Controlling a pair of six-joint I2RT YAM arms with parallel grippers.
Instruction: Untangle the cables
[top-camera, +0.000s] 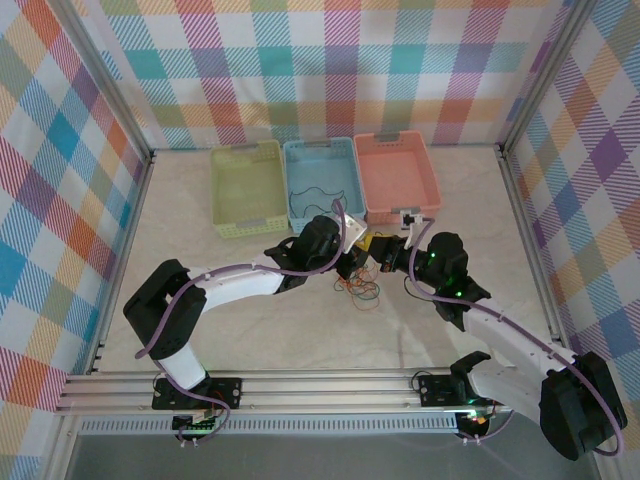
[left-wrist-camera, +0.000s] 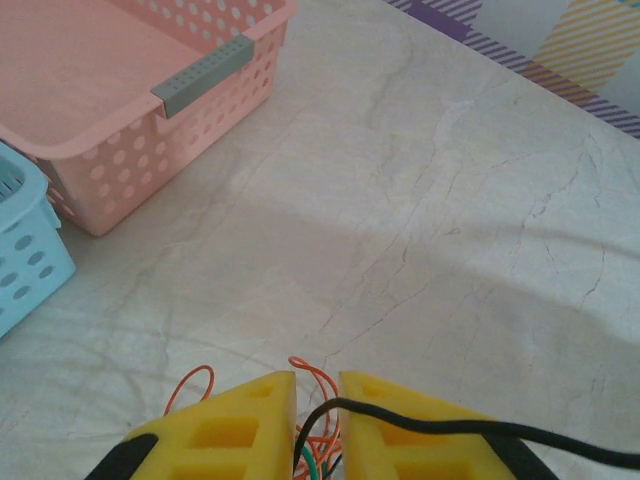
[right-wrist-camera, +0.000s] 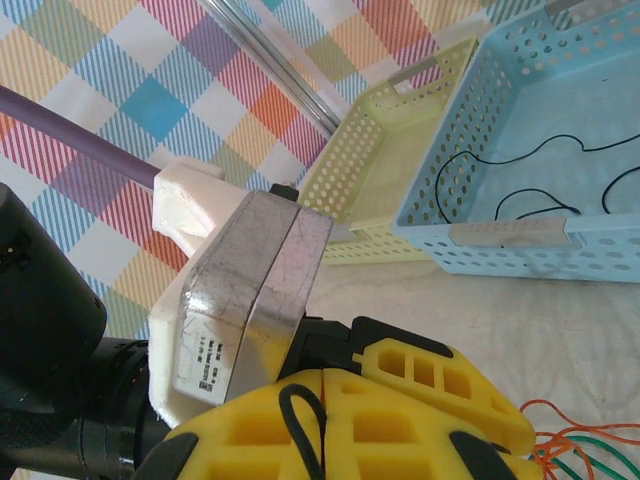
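Observation:
The cables (top-camera: 362, 290) lie as a small orange and green tangle on the table in front of the baskets. My left gripper (top-camera: 352, 262) hangs just above them. In the left wrist view its yellow fingers (left-wrist-camera: 250, 420) stand a narrow gap apart around orange (left-wrist-camera: 322, 385), green and black strands, and the left gripper (left-wrist-camera: 318, 378) is not yet shut on this bundle. A black cable (left-wrist-camera: 450, 428) runs over the right finger and off to the right. My right gripper (top-camera: 385, 255) faces it closely. The right gripper (right-wrist-camera: 324, 372) is shut, with a loop of black cable (right-wrist-camera: 300, 420) pinched in its seam.
Three baskets stand in a row behind the grippers: yellow-green (top-camera: 245, 185), blue (top-camera: 290, 180) and pink (top-camera: 395, 175). A black cable (right-wrist-camera: 520, 200) lies inside the blue one. The pink basket (left-wrist-camera: 120, 90) is close to the left gripper's far left. Frame rails edge the table.

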